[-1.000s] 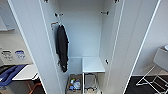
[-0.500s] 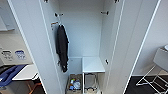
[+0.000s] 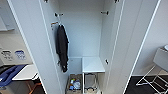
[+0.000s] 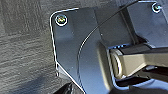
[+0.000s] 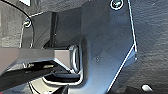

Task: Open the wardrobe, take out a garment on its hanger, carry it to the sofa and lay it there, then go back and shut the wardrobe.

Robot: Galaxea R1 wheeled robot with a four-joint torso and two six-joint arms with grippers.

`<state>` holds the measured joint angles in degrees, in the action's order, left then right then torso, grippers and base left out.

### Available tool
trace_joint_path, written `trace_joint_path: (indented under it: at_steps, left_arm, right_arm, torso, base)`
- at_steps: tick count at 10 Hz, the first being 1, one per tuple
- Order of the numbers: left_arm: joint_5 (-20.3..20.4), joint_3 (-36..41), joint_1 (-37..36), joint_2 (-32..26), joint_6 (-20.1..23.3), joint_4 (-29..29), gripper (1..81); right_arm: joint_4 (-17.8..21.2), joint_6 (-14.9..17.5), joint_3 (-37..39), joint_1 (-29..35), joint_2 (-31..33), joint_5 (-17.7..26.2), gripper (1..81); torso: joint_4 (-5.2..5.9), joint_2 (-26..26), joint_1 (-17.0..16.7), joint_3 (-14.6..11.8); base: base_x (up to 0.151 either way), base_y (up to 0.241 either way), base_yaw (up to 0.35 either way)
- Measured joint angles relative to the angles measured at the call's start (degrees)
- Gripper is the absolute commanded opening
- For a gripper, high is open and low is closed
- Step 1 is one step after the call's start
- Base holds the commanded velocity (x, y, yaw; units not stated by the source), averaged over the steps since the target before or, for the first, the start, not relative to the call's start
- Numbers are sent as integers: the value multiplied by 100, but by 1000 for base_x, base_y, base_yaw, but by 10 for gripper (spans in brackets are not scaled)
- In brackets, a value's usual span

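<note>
The wardrobe (image 3: 82, 32) stands open straight ahead in the head view, its left door (image 3: 30, 45) and right door (image 3: 130, 45) swung wide. A black T-shirt (image 3: 62, 47) hangs against the left inner wall from a black hook (image 3: 57, 14). Another black hook (image 3: 105, 12) on the right inner wall is bare. Low inside, a white shelf (image 3: 92, 64) juts from the right wall. Both wrist views look down at dark wood-grain floor past the robot's own plates.
A box of small items (image 3: 74, 83) and a wire frame (image 3: 89, 81) sit on the wardrobe floor. Something blue and upholstered (image 3: 10, 73) and a white table (image 3: 25, 72) lie at the lower left. A white wire stand (image 3: 152, 80) is at the right.
</note>
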<state>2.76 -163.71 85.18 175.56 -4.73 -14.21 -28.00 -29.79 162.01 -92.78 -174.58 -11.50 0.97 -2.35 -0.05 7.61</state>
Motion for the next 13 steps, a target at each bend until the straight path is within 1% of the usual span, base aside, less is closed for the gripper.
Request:
trace_joint_path:
  at_steps: [2, 5, 13]
  left_arm:
    - [11, 10, 18, 38, -1, -6, 811]
    - [-22, 10, 99, 33, -1, -9, 811]
    - [-15, 10, 32, 29, -1, -11, 811]
  right_arm:
    - [0, 2, 1, -22, 10, 20, 811]
    - [0, 6, 1, -85, -17, 26, 811]
    - [0, 20, -16, -41, -17, 37, 811]
  torso:
    - [0, 0, 0, 0]
    - [0, -6, -9, -5]
    - [0, -4, 6, -2]
  base:
    - [0, 0, 0]
    - [82, 0, 0]
    - [125, 0, 0]
